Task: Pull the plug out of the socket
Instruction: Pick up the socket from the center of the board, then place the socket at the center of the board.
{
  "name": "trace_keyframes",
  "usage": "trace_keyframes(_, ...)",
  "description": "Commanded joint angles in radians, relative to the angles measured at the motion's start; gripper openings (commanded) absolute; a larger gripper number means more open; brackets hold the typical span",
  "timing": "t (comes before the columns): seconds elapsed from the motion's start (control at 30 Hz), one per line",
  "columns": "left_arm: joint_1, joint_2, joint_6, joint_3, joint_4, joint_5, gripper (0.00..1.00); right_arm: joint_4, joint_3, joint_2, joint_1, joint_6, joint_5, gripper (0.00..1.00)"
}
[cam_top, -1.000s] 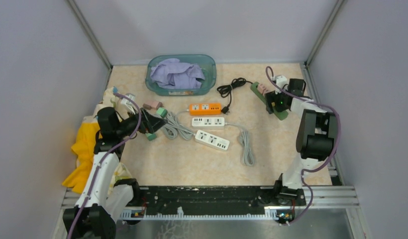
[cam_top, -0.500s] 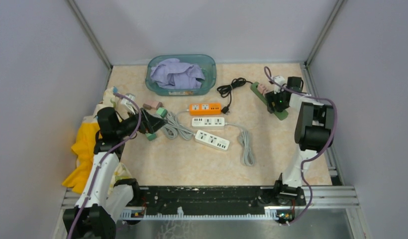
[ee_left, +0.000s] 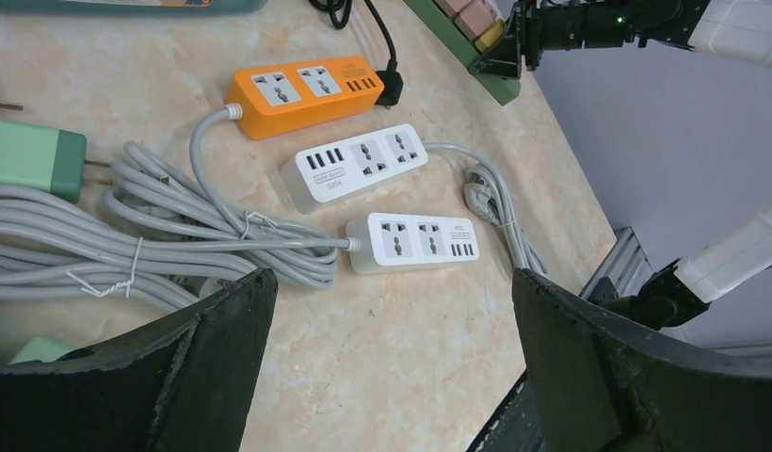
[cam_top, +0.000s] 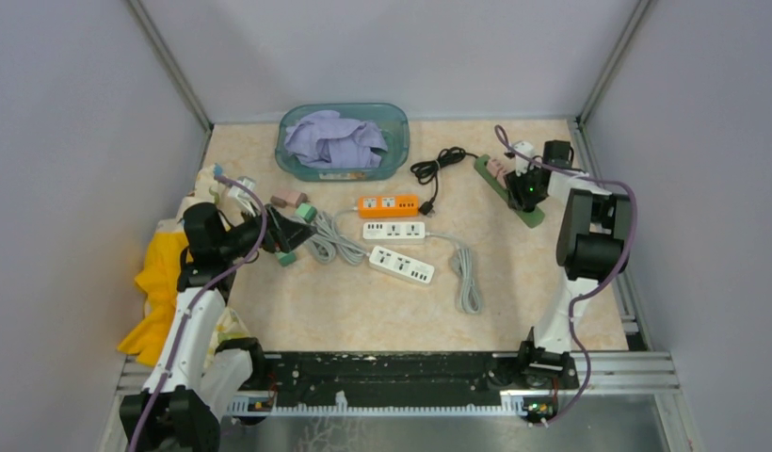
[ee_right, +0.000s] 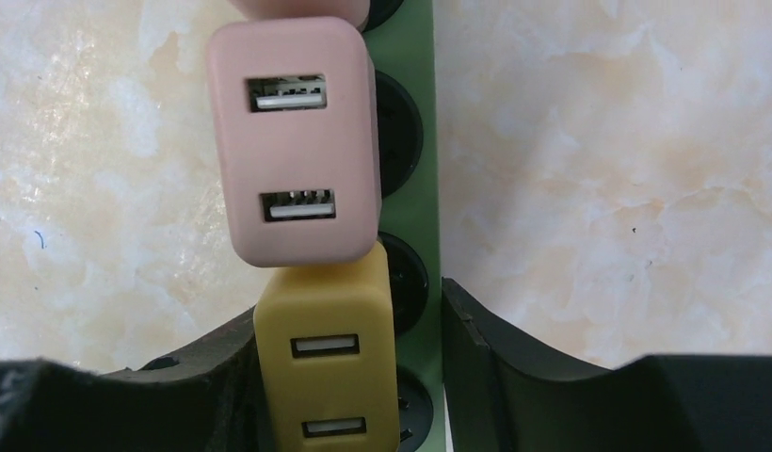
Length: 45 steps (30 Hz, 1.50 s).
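right hand has narrowed around the yellow plug.

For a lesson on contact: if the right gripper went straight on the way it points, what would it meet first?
The right gripper would likely meet the yellow charger, plugged into the green power strip, first; depth is unclear.

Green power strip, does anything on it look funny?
Slightly. The pink charger and yellow charger on the green strip sit crammed end to end, both overhanging one side. Nothing looks broken.
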<state>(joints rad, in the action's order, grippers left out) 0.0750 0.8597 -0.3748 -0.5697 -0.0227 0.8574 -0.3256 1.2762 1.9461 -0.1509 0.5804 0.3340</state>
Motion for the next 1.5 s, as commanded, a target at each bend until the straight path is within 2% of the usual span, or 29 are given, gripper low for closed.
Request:
trace_keyframes(0.0, 0.007, -0.012, -0.007, -0.011, 0.028, 0.030, 1.00, -0.034, 0.034, 0.005, 0.010, 0.030, 0.065, 0.40)
trace_keyframes(0.27, 0.007, -0.013, -0.007, -0.010, 0.029, 0.032, 1.00, -0.042, 0.017, -0.085, 0.007, -0.006, 0.188, 0.00)
trace_keyframes(0.53, 0.008, -0.013, -0.007, -0.009, 0.031, 0.034, 1.00, -0.026, -0.020, -0.208, -0.017, -0.074, 0.336, 0.00)
trace_keyframes(0.83, 0.008, -0.017, -0.008, -0.009, 0.031, 0.032, 1.00, -0.066, -0.026, -0.253, -0.025, -0.118, 0.483, 0.00)
trace_keyframes(1.1, 0.009, -0.018, -0.008, -0.007, 0.033, 0.039, 1.00, -0.307, -0.062, -0.269, -0.025, 0.172, 0.510, 0.00)
trace_keyframes(1.33, 0.008, -0.016, -0.015, -0.004, 0.045, 0.053, 1.00, -0.304, -0.237, -0.389, -0.024, 0.317, 0.440, 0.00)
trace_keyframes(1.47, 0.009, -0.019, -0.016, -0.003, 0.047, 0.057, 1.00, -0.343, -0.284, -0.407, -0.021, 0.438, 0.457, 0.00)
